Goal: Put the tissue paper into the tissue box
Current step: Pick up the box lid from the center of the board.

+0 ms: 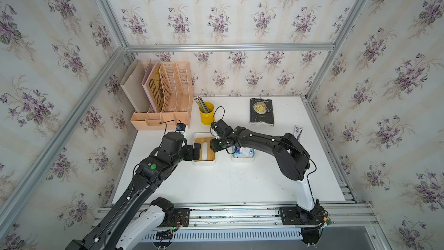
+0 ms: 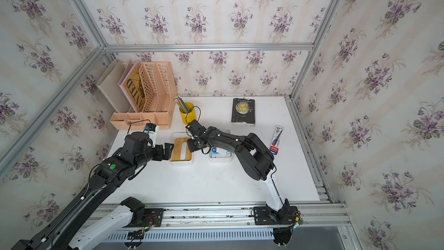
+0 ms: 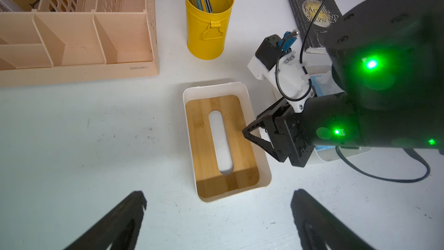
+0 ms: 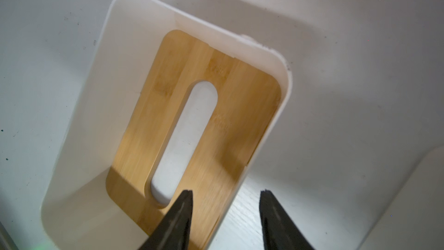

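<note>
Yellow pencil cup (image 1: 206, 116), book (image 1: 262, 111) (dark cover)

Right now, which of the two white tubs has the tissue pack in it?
The tub nearer the book: the blue-and-white pack lies inside. The other tub holds only a slotted bamboo panel.

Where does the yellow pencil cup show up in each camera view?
In a top view: yellow pencil cup just left of centre, beside the peach file rack.
In a top view: cup left of centre, beside the rack.
Left wrist: between the rack and the black book, beyond the bamboo-topped lid.
Right wrist: not in it.
Shared landmark: the lid, in all four views.
</note>
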You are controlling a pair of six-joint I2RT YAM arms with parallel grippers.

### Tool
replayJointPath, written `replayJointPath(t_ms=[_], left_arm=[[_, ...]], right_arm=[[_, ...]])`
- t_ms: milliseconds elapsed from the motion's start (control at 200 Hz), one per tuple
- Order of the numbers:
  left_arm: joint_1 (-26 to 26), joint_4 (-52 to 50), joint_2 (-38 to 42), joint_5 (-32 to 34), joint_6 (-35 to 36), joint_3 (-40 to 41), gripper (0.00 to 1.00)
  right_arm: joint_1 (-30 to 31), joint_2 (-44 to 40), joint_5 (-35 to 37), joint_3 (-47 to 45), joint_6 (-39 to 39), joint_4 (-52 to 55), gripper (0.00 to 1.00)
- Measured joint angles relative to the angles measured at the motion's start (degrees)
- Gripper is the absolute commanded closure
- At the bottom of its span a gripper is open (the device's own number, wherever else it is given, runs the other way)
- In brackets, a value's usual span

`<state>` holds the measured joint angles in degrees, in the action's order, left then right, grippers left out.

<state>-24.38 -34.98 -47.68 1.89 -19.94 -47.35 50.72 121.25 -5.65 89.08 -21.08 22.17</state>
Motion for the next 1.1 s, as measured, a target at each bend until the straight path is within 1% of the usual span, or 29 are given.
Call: replayJointPath(t_ms=[115,160,260,375,554,714,869,1019,1104], left_arm=[[0.0,-0.1,-0.2,0.0,0.1,-0.3,0.01],[0.0,-0.2,-0.2,0.0,0.1,-0.3,0.01],[0.1,-0.3,-0.2,0.1,0.5,-0.4,0.01],[0.3,-0.3,-0.3,0.1,0.5,-0.4,0.01],[0.4,-0.3,-0.5,0.1,0.7,-0.4,0.01],[0.5,-0.3,-0.5,0.0,0.7,-0.5,0.01],[0.5,-1.1,1.4,-0.8,0.8,-1.2,0.01],[0.5,-1.0,4.7,-2.8,0.9,-2.3,0.01],[0.5,-0.3,5.9,-4.8,0.9,-3.0,0.01]], right_arm=[[0.0,1.3,0.0,0.4,-0.3,-0.2,0.6],[0.1,1.6,0.0,0.4,-0.3,-0.1,0.64],[0.1,2.2,0.0,0.2,-0.5,-0.1,0.69],[0.1,2.6,0.3,-0.1,-1.1,0.0,0.77],[-0.1,2.2,1.2,-0.5,-1.0,-0.1,0.89],[-0.6,0.3,1.2,-1.8,-1.4,-0.1,0.94],[-2.8,-4.5,-1.7,-5.6,-1.4,-1.7,0.96],[-8.4,-12.0,-9.1,-11.3,-1.7,-6.1,0.99],[-11.1,-15.6,-12.1,-12.2,-1.7,-6.8,0.99]])
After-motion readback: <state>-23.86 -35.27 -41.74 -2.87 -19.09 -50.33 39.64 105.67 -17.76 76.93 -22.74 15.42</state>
